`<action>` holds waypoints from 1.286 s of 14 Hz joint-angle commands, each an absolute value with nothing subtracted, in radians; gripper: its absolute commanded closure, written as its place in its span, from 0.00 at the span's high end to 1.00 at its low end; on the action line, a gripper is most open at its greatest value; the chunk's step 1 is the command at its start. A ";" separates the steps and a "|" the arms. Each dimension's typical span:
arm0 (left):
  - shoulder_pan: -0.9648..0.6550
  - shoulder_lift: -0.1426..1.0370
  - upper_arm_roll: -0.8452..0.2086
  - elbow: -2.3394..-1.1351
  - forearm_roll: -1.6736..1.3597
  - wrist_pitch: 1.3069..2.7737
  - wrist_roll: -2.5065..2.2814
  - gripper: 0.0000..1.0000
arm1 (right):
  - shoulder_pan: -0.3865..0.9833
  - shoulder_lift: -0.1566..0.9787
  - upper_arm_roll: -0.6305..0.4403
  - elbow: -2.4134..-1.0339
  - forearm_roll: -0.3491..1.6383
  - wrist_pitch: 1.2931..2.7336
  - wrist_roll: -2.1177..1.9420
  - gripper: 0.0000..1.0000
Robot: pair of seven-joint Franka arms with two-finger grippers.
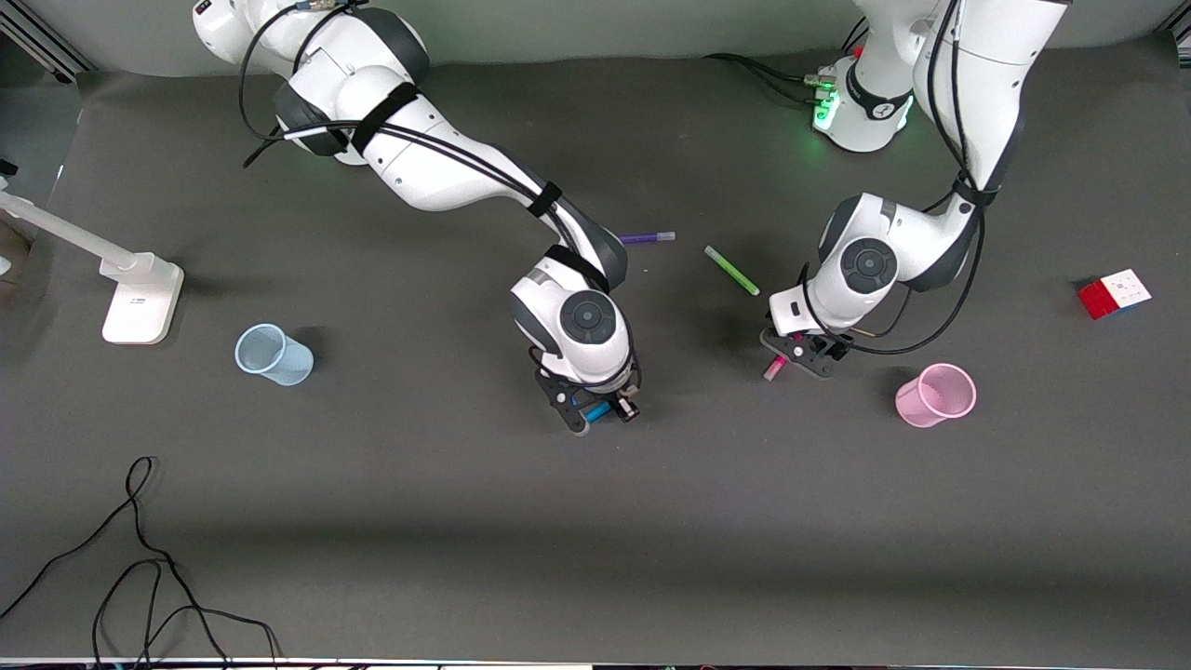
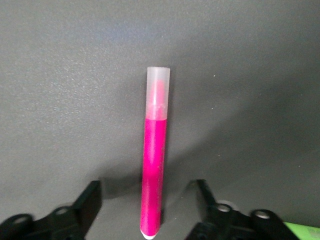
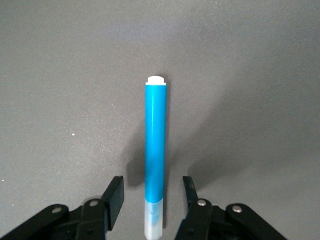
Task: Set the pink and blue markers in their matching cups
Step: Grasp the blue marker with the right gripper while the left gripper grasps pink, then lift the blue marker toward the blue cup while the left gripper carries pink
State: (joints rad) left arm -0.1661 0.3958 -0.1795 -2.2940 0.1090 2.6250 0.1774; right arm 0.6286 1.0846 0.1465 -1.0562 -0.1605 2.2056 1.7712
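The pink marker [image 2: 154, 170] lies on the grey mat, its pale cap pointing away from my left gripper [image 2: 147, 202]. The left gripper is open and low, one finger on each side of the marker, not touching it. In the front view the marker [image 1: 774, 368] peeks out under the left gripper [image 1: 800, 358]. The blue marker [image 3: 155, 150] lies between the open fingers of my right gripper [image 3: 152, 197], its pale cap end nearest the gripper. It shows in the front view [image 1: 597, 410] under the right gripper [image 1: 600, 409]. The pale blue cup [image 1: 273, 355] lies toward the right arm's end. The pink cup [image 1: 935, 395] lies beside the left gripper.
A purple pen [image 1: 648, 238] and a green pen [image 1: 731, 270] lie on the mat nearer the robots' bases. A red and white cube [image 1: 1114, 293] sits at the left arm's end. A white stand [image 1: 140, 296] and black cables [image 1: 140, 568] are at the right arm's end.
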 commanded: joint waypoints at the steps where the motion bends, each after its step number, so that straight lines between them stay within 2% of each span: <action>1: -0.179 0.394 -0.169 -2.298 0.132 2.637 0.149 0.55 | 0.640 1.130 0.138 -1.003 -0.187 2.209 1.790 0.42; 3: -0.179 0.393 -0.169 -2.298 0.132 2.634 0.135 0.33 | 0.640 1.134 0.138 -1.003 -0.189 2.210 1.790 0.35; 4: -0.178 0.391 -0.169 -2.296 0.132 2.631 0.135 0.22 | 0.640 1.134 0.138 -1.003 -0.189 2.210 1.790 0.24; 5: -0.178 0.390 -0.169 -2.295 0.132 2.628 0.127 0.14 | 0.638 1.131 0.138 -1.003 -0.189 2.209 1.790 0.04; 6: -0.178 0.388 -0.169 -2.295 0.132 2.626 0.102 0.02 | 0.638 1.124 0.137 -1.003 -0.189 2.206 1.790 0.00; 10: -0.175 0.377 -0.169 -2.289 0.132 2.617 0.086 0.00 | 0.627 1.030 0.103 -1.002 -0.181 2.105 1.786 0.00; 12: -0.167 0.335 -0.169 -2.264 0.130 2.538 0.054 0.00 | 0.597 0.953 0.106 -1.005 -0.163 2.028 1.782 0.00; 15: -0.125 0.256 -0.169 -2.124 0.121 2.241 0.035 0.00 | 0.496 0.818 0.110 -1.009 -0.011 1.892 1.749 0.00; 18: -0.059 0.244 -0.170 -1.860 0.081 1.862 0.051 0.00 | 0.343 0.682 0.107 -1.028 0.194 1.676 1.538 0.00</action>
State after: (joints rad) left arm -0.1007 0.2526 -0.1664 -2.0185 0.1034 2.0690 0.0538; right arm 0.4459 0.7861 0.0977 -0.9698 0.0717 1.7929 1.6674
